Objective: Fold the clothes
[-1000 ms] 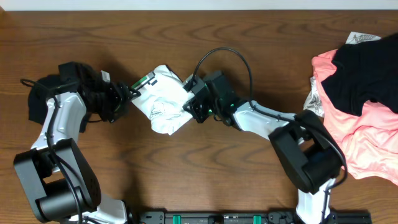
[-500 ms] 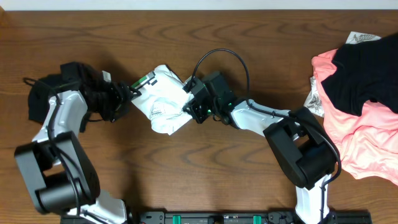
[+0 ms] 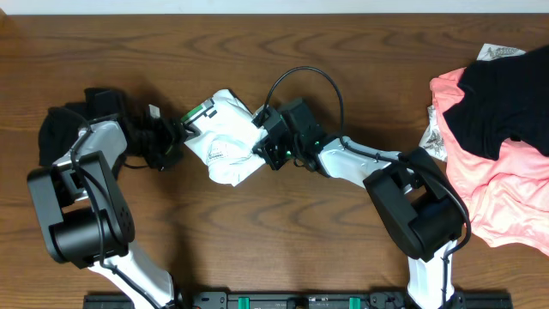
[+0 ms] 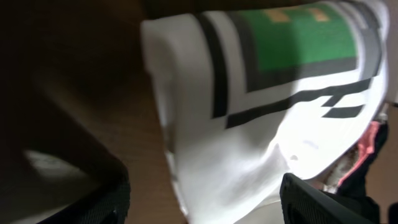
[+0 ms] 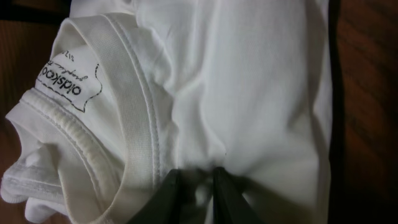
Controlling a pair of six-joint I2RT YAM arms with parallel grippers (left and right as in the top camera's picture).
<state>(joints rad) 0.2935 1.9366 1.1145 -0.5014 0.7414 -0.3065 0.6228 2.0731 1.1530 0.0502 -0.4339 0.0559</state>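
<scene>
I have the T-shirt (image 3: 221,137) bundled on the table (image 3: 343,51), a little left of centre. My left gripper (image 3: 176,136) sits at its left edge and my right gripper (image 3: 262,153) at its right edge — the bundle lies between the two. In the left wrist view the shirt lies ahead of the fingers and partly between them. In the right wrist view the fabric runs right down to the fingertips. Left of my left arm, at the far left, lies a bunched garment (image 3: 53,137). Well apart, at the table's right edge, sits a heap (image 3: 480,172) — its upper garment (image 3: 497,112) lies on the lower garment (image 3: 515,197).
</scene>
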